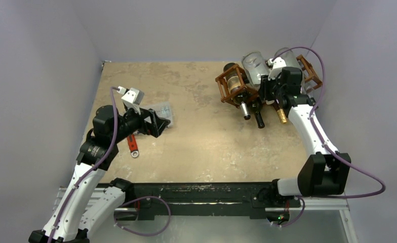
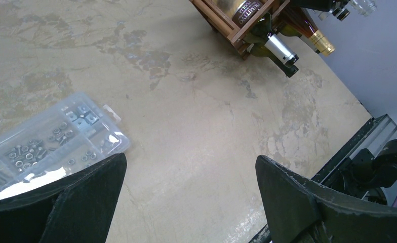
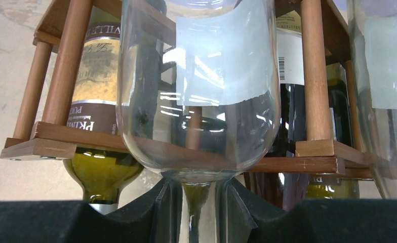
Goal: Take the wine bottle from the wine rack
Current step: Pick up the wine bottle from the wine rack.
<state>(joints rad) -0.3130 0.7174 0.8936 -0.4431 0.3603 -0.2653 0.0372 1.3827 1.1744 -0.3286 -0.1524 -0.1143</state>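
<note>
Right claw [image 3: 199, 202] clamps neck of clear glass wine bottle [image 3: 201, 101] lying on wine rack [image 3: 313, 76]; left claw [image 2: 190, 169] wide open above surface [image 2: 196, 101], near plastic parts box [image 2: 49, 142]

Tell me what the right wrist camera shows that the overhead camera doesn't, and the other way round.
Only the right wrist view: the right gripper closed on the neck of the clear bottle, seen close up, and a barcode on a dark bottle's label.
Only the overhead view: the left gripper, the clear plastic box beside it, a red tool, and the table as a whole.
Both: the wine rack with the clear bottle and dark bottles lying in it.
</note>
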